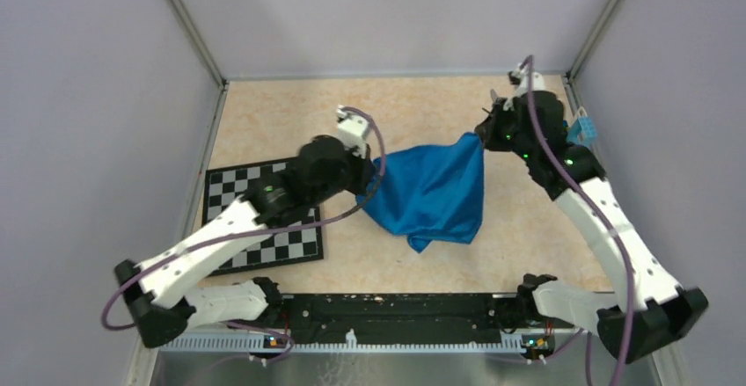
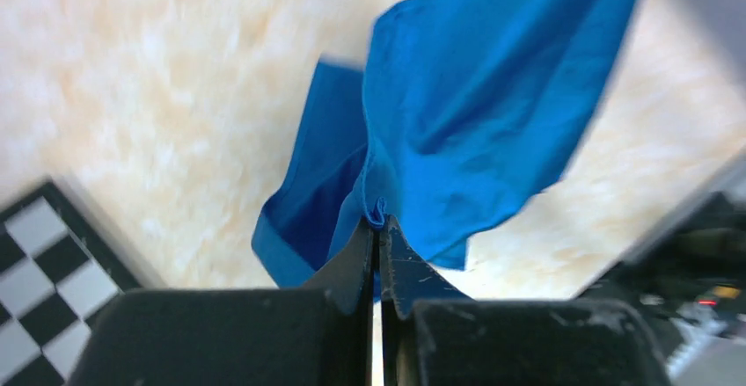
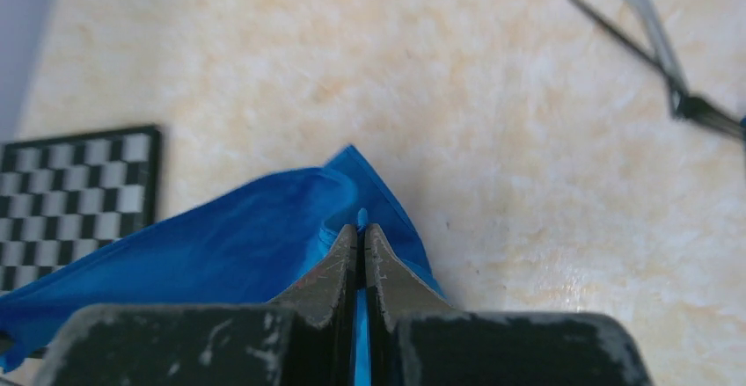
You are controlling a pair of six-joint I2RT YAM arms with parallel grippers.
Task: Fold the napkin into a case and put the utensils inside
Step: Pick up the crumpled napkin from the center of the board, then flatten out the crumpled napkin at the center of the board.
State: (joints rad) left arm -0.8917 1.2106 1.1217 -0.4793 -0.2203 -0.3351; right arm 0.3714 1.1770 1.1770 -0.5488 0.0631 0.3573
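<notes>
The chessboard [image 1: 264, 214] is lying flat at the left side of the beige table [image 1: 422, 105], and the left arm is reaching over its far corner toward the middle. The left gripper [image 2: 379, 226] is pinching a bunched edge of the napkin [image 1: 431, 194]. In the left wrist view its two fingers are pressing together with a small fold of blue cloth poking out at their tips.

The napkin is hanging between the two arms near the centre of the table, just to the right of the chessboard and not overlapping it. It is not folded into a case. It is stretching loosely from one gripper to the other and sagging into a rumpled point toward the near edge. Whether that lowest point is touching the table, I cannot tell.

At the napkin's far right corner, the right gripper [image 3: 361, 232] is clamping the cloth, with its fingers closed tight on a thin blue edge.

Further right, in the right wrist view, the utensils [image 3: 655, 43] are lying crossed on the bare table, well apart from the napkin. One is silver-grey with a flat blade and the other is thin and black.
</notes>
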